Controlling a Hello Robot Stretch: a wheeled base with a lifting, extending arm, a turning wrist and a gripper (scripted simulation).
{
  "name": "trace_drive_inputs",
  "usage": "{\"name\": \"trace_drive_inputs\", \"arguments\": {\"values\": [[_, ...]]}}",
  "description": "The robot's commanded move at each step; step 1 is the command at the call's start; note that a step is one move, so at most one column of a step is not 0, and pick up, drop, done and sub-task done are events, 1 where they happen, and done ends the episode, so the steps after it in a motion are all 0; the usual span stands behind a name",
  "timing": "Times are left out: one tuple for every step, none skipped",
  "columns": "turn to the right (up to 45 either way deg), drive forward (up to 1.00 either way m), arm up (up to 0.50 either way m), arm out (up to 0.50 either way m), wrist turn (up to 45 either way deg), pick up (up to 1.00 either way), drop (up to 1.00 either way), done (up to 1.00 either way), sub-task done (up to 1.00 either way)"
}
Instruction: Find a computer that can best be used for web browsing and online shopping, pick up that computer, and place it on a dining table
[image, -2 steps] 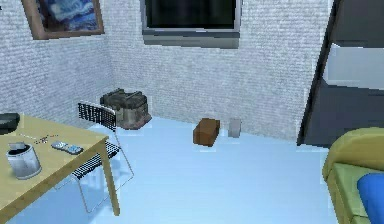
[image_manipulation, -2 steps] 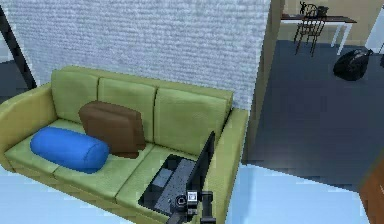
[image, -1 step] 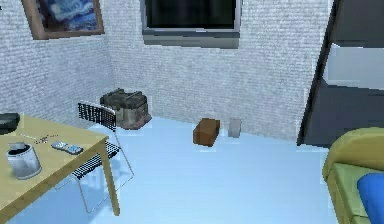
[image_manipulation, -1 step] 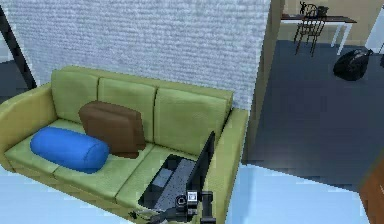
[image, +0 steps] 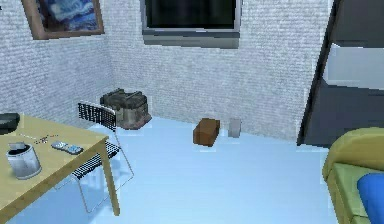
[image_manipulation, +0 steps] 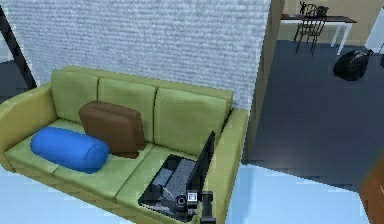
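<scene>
An open dark laptop (image_manipulation: 203, 160) lies on the right seat of a green sofa (image_manipulation: 180, 115), its screen upright near the sofa's right armrest. My arm rises from the bottom edge of the arm side view, and the gripper (image_manipulation: 168, 191) is at the laptop's base. I cannot tell whether it holds anything. A wooden table (image: 62, 166) stands at the forward view's left, carrying a metal cup (image: 22, 160), a small flat device (image: 68, 148) and a dark bowl (image: 6, 122).
On the sofa lie a blue bolster (image_manipulation: 68, 150) and a brown cushion (image_manipulation: 113, 127). A doorway right of the sofa leads to a dark-floored room with another table (image_manipulation: 322, 18) and chair (image_manipulation: 310, 22). Ahead are a wire chair (image: 100, 125), a brown box (image: 207, 131) and open floor.
</scene>
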Motion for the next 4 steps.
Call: {"name": "trace_drive_inputs", "arguments": {"values": [[0.0, 0.00, 0.00, 0.00, 45.0, 0.00, 0.00, 0.00, 0.00], [0.0, 0.00, 0.00, 0.00, 6.0, 0.00, 0.00, 0.00, 0.00], [0.0, 0.00, 0.00, 0.00, 0.0, 1.00, 0.00, 0.00, 0.00], [0.0, 0.00, 0.10, 0.00, 0.0, 0.00, 0.00, 0.00, 0.00]]}}
